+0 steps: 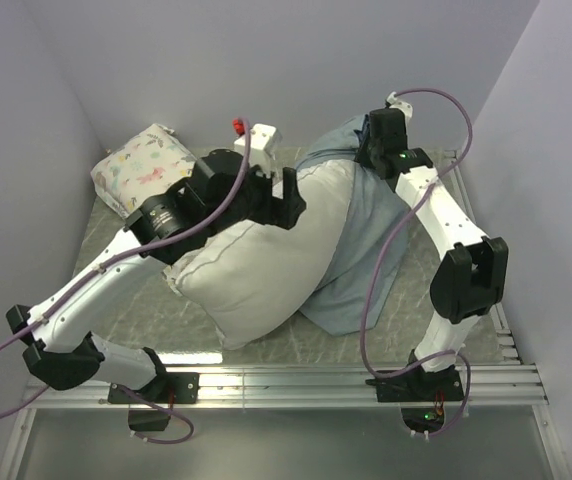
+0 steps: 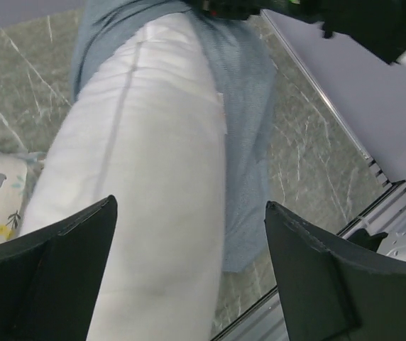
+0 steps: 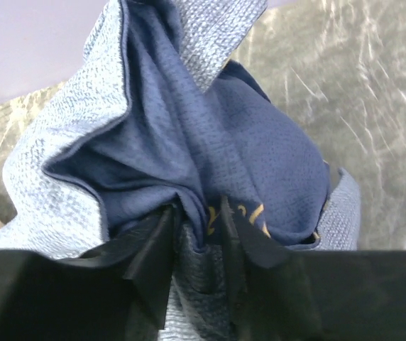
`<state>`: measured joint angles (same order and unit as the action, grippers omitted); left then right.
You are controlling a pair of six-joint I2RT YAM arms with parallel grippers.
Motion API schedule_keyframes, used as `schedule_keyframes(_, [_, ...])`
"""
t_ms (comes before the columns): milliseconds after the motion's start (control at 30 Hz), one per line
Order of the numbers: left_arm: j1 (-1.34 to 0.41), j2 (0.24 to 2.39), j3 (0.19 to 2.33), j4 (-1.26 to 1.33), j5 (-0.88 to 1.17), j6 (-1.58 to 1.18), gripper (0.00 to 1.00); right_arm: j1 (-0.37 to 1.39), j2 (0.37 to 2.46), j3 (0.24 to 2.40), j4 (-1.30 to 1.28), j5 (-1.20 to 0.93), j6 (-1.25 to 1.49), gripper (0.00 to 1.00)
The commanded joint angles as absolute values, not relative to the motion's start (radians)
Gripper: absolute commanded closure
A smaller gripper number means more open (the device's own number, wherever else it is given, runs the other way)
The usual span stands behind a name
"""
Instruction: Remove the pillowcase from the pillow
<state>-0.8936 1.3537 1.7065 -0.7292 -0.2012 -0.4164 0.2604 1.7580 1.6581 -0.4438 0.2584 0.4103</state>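
The left gripper hangs over the plain off-white pillow, jaws spread wide and holding nothing. The pillow lies slantwise on the marbled table, its near end bare, its far end still inside the pillowcase, which shows its grey-blue reverse. At the far end the right gripper has narrow jaws with bunched navy cloth between them; whether they truly pinch it I cannot tell
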Motion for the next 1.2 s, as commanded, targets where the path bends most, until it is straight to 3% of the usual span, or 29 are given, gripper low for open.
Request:
schedule_keyframes(0, [-0.997,1.419,1.799,-0.84,-0.342,-0.345,0.1,0.287,1.836,1.715,-0.497,0.304,0.391,0.59])
schedule_keyframes(100, [-1.068,1.486,1.798,-0.862,-0.455,-0.339,0.09,0.293,1.859,1.749,-0.511,0.282,0.391,0.53])
schedule_keyframes(200, [-1.091,1.535,1.724,-0.851,-0.552,-0.341,0.01,0.295,1.852,1.746,-0.515,0.256,0.384,0.46])
schedule_keyframes(333, [-1.088,1.627,1.608,-0.787,-0.716,-0.336,0.01,0.295,1.819,1.706,-0.488,0.223,0.374,0.37])
schedule_keyframes(567, [-1.039,1.693,1.507,-0.692,-0.7,-0.345,0.03,0.295,1.764,1.629,-0.463,0.164,0.354,0.29])
schedule_keyframes(667, [-1.032,1.713,1.49,-0.68,-0.681,-0.35,0.42,0.292,1.721,1.611,-0.454,0.147,0.353,0.24])
schedule_keyframes(700, [-1.031,1.72,1.486,-0.678,-0.677,-0.35,0.75,0.291,1.707,1.608,-0.453,0.149,0.351,0.23])
schedule_keyframes(733, [-1.029,1.723,1.485,-0.678,-0.675,-0.356,0.96,0.29,1.692,1.6,-0.445,0.155,0.354,0.21])
schedule_keyframes(1033, [-1.002,1.632,1.511,-0.663,-0.615,-0.364,1.0,0.108,1.41,1.366,-0.298,-0.052,0.428,0.14])
schedule_keyframes(1167, [-1.0,1.618,1.569,-0.666,-0.549,-0.359,1.0,0.113,1.257,1.205,-0.236,-0.067,0.434,0.13])
